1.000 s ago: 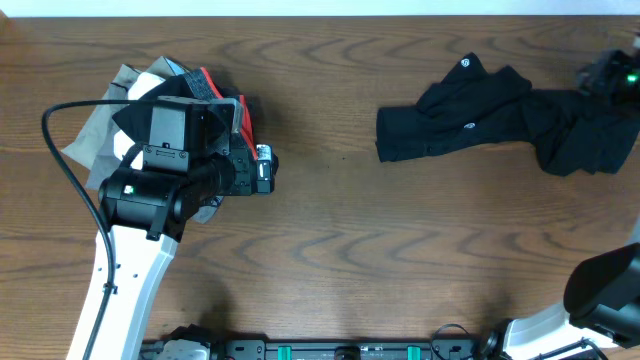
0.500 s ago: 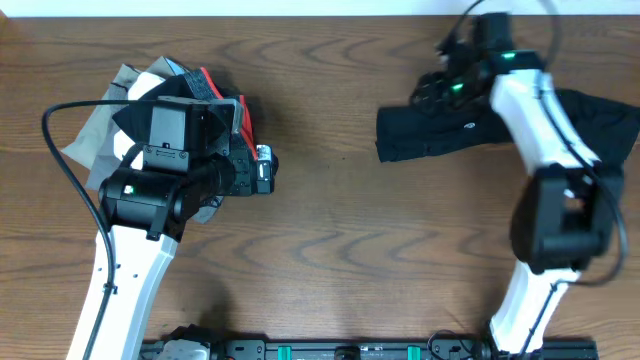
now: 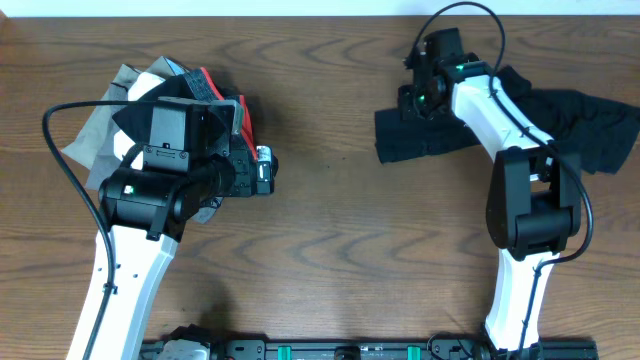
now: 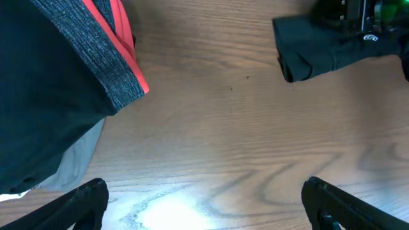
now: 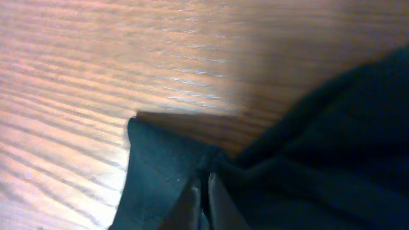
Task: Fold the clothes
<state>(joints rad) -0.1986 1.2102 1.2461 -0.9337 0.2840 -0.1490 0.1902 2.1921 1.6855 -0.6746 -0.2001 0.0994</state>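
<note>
The clothes, a crumpled black shirt (image 3: 590, 130), lie on the right half of the wooden table, with the left end (image 4: 319, 54) showing a small white logo in the left wrist view. My right gripper (image 3: 420, 98) is down on the shirt's upper left part. In the right wrist view its fingertips (image 5: 206, 185) are shut together on a puckered fold of the black fabric (image 5: 307, 147). My left gripper (image 4: 208, 207) hovers wide open over bare wood at the table's left, with nothing between its fingers (image 4: 86, 201).
A heap of other garments (image 3: 120, 95), grey, black and red-trimmed, lies under and behind the left arm; its grey and red edge (image 4: 121, 83) shows in the left wrist view. Bare wood (image 3: 320, 200) separates the heap from the shirt.
The right arm swung in from the far right edge to the shirt's upper left part, and its jaws closed on the fabric. The left arm stayed still.
</note>
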